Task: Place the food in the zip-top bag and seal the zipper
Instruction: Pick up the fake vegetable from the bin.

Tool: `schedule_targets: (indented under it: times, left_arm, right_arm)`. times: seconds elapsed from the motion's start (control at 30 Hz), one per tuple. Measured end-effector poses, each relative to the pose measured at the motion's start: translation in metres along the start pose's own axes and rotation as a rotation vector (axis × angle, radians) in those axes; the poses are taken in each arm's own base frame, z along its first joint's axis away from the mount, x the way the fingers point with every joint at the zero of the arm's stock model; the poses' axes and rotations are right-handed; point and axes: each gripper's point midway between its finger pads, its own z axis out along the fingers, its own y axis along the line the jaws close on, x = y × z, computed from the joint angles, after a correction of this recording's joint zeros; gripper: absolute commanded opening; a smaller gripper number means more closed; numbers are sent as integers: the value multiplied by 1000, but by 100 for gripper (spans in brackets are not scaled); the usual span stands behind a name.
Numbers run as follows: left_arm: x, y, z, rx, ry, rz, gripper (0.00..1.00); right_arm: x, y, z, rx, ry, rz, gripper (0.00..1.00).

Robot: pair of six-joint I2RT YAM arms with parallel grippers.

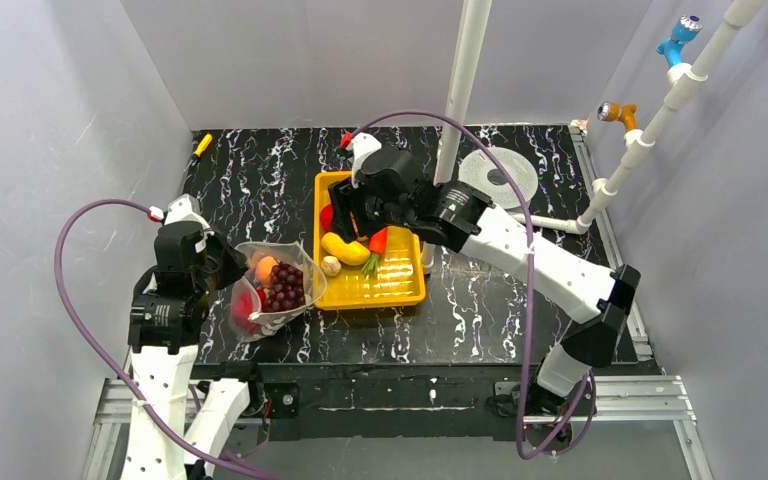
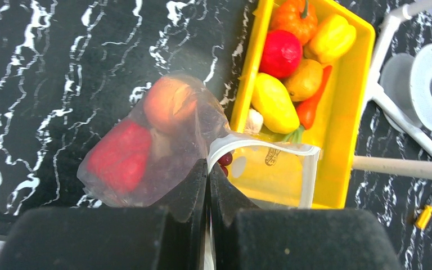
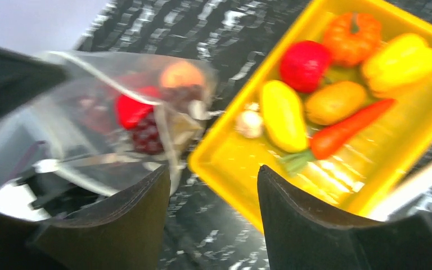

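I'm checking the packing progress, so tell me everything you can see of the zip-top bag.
The zip-top bag is clear, crinkly plastic, held up over the black marbled table just left of the yellow tray. Its mouth gapes open toward the tray, zipper unsealed. Inside sit purple grapes, a red piece and a peach-coloured fruit. The left gripper is shut on its rim.

My left arm [image 1: 165, 340] and right arm [image 1: 525, 255] wear smooth white shells, broken by black joint housings. A purple cable [image 1: 58, 265] loops alongside each arm and ends in a red connector near the wrist. My fingers [image 3: 309, 225] are matte black, broad, with curved inner edges.
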Motion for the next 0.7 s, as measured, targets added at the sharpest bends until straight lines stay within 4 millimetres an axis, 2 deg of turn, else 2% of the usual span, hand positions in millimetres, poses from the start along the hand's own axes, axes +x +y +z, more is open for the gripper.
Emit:
schedule_targets:
  times: [0.13, 0.27, 0.4, 0.53, 0.63, 0.7]
  left_arm:
    - [-4, 11, -2, -63, -23, -3, 0]
    - [-4, 14, -2, -76, -24, -5, 0]
    - [1, 5, 1, -26, -5, -7, 0]
    - [11, -5, 8, 37, 39, -24, 0]
    - [18, -11, 12, 70, 72, -36, 0]
    - [22, -14, 14, 87, 91, -40, 0]
  right_arm:
    - [20, -47, 19, 149, 69, -56, 62]
    - [38, -79, 40, 313, 149, -56, 63]
    - [63, -101, 64, 455, 217, 2, 62]
    - [92, -118, 82, 525, 300, 85, 44]
    - [108, -134, 96, 554, 352, 173, 45]
    - [113, -146, 102, 573, 373, 213, 49]
